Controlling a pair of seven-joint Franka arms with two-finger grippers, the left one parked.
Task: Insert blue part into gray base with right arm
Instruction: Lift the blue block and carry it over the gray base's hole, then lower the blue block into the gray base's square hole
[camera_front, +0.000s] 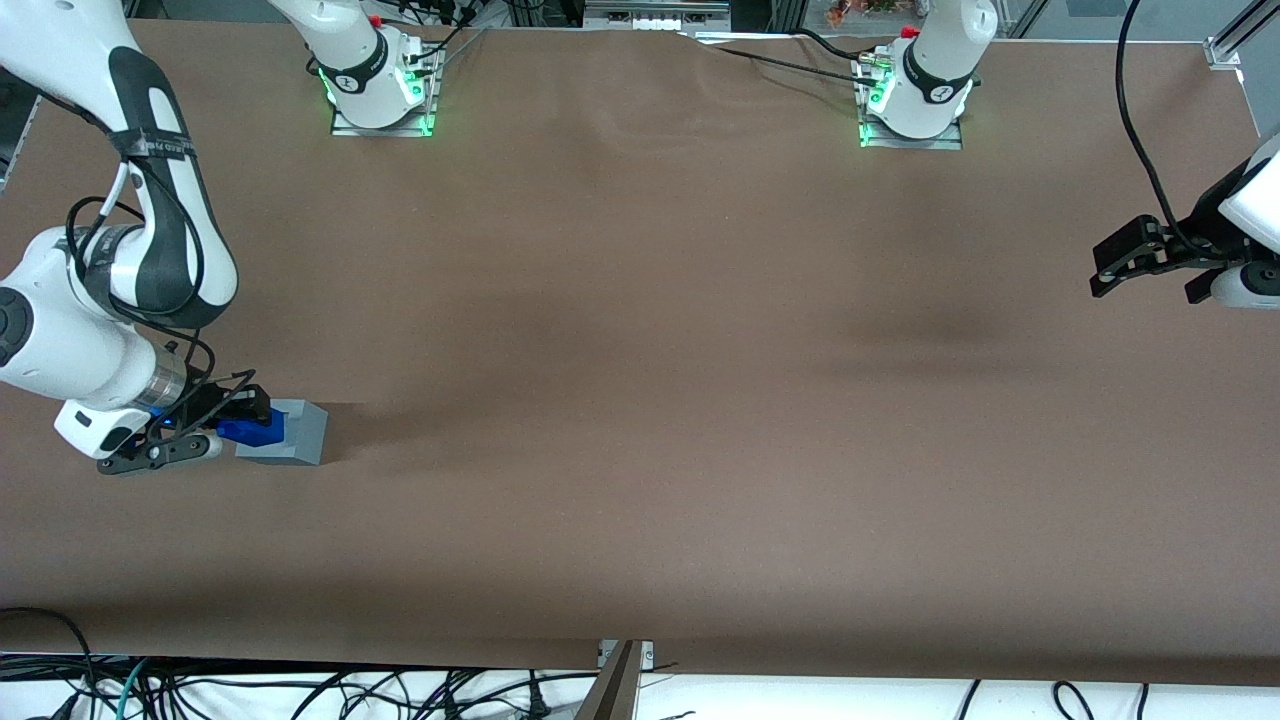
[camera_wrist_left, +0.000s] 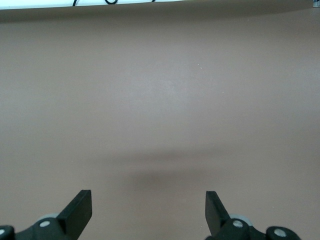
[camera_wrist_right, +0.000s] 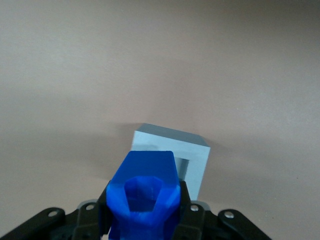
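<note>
The gray base sits on the brown table toward the working arm's end. My right arm's gripper is shut on the blue part and holds it in the air, well above the table and the base. In the right wrist view the blue part sits clamped between the black fingers, with the gray base and its square recess just ahead of it. The part does not rest on the table.
The brown table cloth spreads wide toward the parked arm's end. Two arm bases with green lights stand farthest from the front camera. Cables lie along the table's front edge.
</note>
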